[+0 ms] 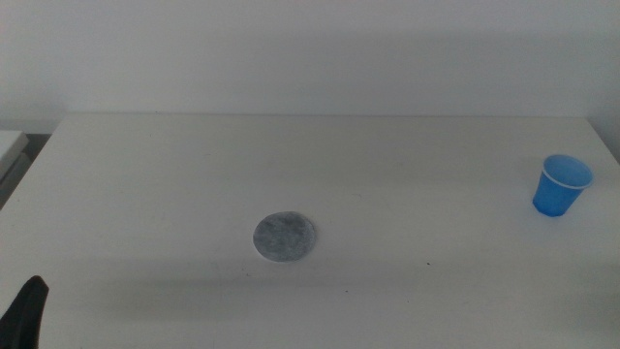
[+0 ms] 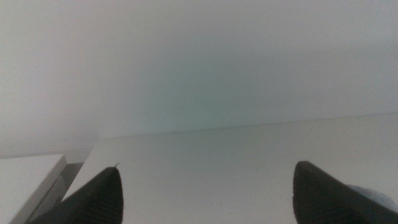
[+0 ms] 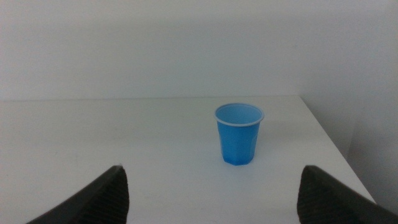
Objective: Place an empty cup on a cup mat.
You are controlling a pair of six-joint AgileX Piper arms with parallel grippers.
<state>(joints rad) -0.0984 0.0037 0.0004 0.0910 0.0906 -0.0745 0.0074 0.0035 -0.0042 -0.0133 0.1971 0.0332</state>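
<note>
The cup (image 1: pixel 561 185) is stood alone near the counter's (image 1: pixel 387 165) right edge, well apart from the cup mat (image 1: pixel 285 237); bare counter is seen between and around both.

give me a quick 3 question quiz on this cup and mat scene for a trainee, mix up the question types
1. True or false: the blue cup already stands on the grey cup mat.
2. Multiple choice: in the middle view, the cup is A) near the table's right edge, B) at the table's centre, C) lying on its side by the left edge.
3. Fill in: the right gripper faces the cup with its jaws ____.

Key:
1. False. The cup stands apart from the mat, far to its right.
2. A.
3. Open, with nothing held. The left gripper is open too, waiting at the table's near left corner.
</note>
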